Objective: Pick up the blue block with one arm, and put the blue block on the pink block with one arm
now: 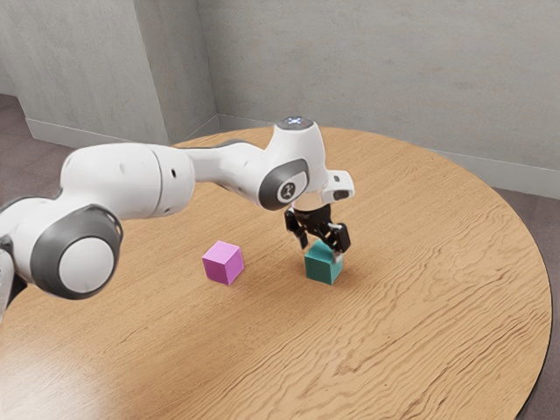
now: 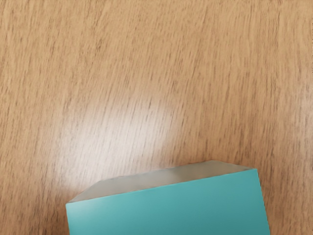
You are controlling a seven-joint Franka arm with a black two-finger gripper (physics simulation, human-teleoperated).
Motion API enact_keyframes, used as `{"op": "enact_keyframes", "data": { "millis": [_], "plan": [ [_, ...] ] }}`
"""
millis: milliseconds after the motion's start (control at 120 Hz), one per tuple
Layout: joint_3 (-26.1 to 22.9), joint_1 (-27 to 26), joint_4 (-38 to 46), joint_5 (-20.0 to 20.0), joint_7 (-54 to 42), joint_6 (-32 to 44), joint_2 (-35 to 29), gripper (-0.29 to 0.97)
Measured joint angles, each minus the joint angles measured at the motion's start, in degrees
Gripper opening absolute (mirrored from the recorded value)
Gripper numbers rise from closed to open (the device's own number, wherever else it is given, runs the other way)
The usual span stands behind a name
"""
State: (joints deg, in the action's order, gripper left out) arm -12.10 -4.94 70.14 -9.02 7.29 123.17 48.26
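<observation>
The pincer (image 1: 320, 248) hangs straight over the blue block (image 1: 324, 268), pointing down, with its jaws spread about as wide as the block and their tips level with its top edges. It grips nothing that I can see, and the block sits flat on the counter (image 1: 420, 289). The coming move turns on this: the block lies directly beneath the hand, so what is left is, in my judgement, a short drop and a squeeze rather than any sideways reach. The block is a cube with no long axis, so any pair of opposite faces will serve. In the wrist view the blue block (image 2: 168, 211) lies close under the hand, on bare wood. The pink block (image 1: 222, 262) stands well apart from the blue block, toward the exterior view's left, with open counter between them and nothing in the way. The arm (image 1: 131, 184) reaches in from the exterior view's near left. Past the blue block the counter runs on to its round edge.
</observation>
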Motion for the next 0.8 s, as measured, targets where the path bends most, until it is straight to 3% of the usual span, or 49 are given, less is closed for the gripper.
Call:
{"op": "enact_keyframes", "data": {
  "millis": [533,800],
  "plan": [
    [-0.3,-0.2,-3.3,-0.1,-0.4,-0.8,3.2,0.68],
    [-0.4,-0.2,-3.4,-0.1,-0.6,-0.8,3.4,0.62]
  ]
}}
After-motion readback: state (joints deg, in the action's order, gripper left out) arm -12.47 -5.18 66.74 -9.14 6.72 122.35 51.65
